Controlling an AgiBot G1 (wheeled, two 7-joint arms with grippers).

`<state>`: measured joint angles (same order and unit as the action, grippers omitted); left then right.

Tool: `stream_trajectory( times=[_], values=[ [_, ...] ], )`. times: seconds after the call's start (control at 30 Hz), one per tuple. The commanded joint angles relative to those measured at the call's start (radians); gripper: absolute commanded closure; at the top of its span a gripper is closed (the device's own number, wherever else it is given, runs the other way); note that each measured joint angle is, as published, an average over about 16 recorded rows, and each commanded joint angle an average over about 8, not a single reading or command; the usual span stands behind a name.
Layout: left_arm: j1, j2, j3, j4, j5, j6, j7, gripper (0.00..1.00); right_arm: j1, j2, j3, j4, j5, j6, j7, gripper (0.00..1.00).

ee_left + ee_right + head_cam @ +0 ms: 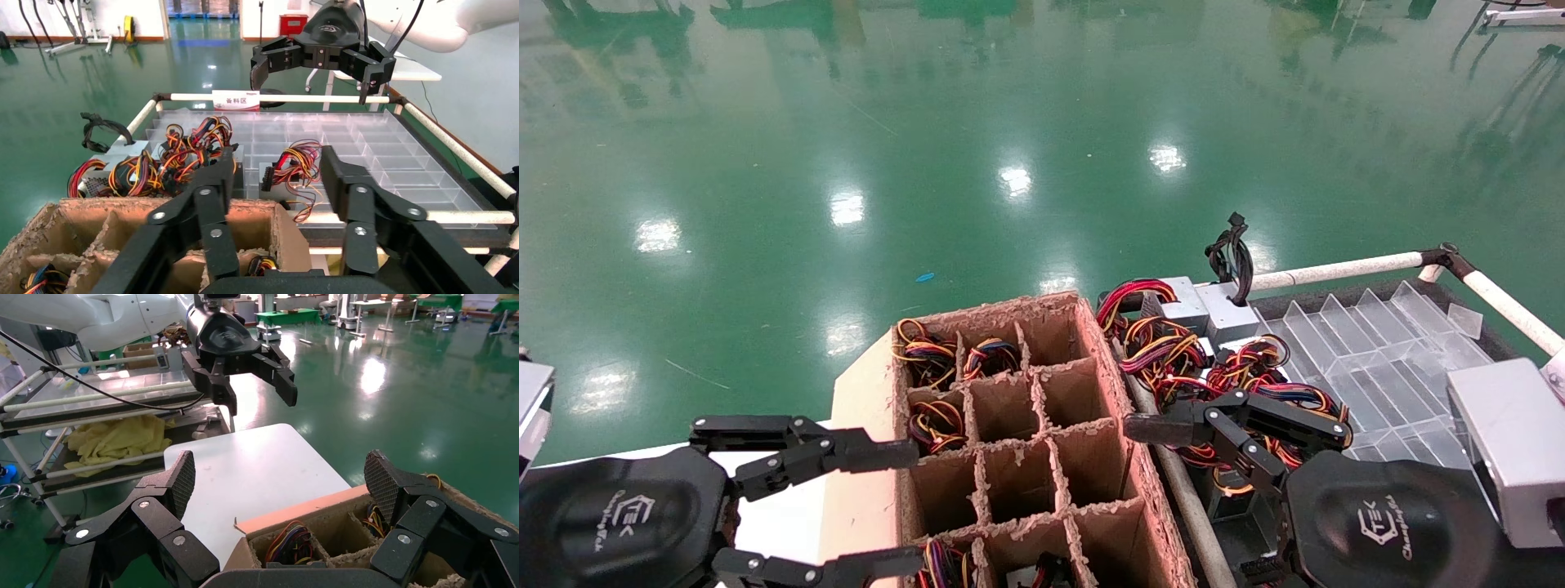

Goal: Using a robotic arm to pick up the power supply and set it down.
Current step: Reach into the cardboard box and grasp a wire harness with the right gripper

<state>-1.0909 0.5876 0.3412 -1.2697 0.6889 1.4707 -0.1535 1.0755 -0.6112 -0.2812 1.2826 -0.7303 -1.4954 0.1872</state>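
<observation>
With your right gripper (pixel 1185 482) spread wide and empty above the wire tangle, grab the power supply (pixel 1185 304) by its rigid, weighty metal box, not its floppy wires

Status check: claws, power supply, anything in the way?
Left claw open, empty, at the divided carton. Right claw open, empty, over the power supply wire pile on the clear tray. Nothing gripped.

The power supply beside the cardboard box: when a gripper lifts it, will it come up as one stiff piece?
Probably not. The power supply has a grey metal body that looks rigid, but its wire bundle looks floppy and lies tangled with neighbouring wires, so it may dangle, drag or snag.
</observation>
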Motion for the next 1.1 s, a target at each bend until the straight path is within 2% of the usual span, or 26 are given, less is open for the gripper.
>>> stream_trajectory(
  times=[0.03,0.63,0.67,0.9,0.93,1.1],
  values=[
    [0.0,0.0,0.0,0.0,0.0,0.0,0.0,1.0,0.0,0.0,0.0,0.0,0.0,0.0,0.0,0.0],
    [0.0,0.0,0.0,0.0,0.0,0.0,0.0,0.99,0.0,0.0,0.001,-0.003,-0.002,0.003,-0.001,0.0],
    [0.0,0.0,0.0,0.0,0.0,0.0,0.0,0.94,0.001,0.0,0.001,-0.007,-0.005,0.005,-0.004,0.0],
    [0.0,0.0,0.0,0.0,0.0,0.0,0.0,0.07,0.029,-0.039,-0.008,-0.098,-0.074,0.043,-0.079,0.0],
    [0.0,0.0,0.0,0.0,0.0,0.0,0.0,0.0,0.039,-0.051,-0.012,-0.121,-0.087,0.047,-0.096,0.0],
    [0.0,0.0,0.0,0.0,0.0,0.0,0.0,0.0,0.122,-0.128,-0.043,-0.261,-0.166,0.048,-0.189,0.0]
  ],
)
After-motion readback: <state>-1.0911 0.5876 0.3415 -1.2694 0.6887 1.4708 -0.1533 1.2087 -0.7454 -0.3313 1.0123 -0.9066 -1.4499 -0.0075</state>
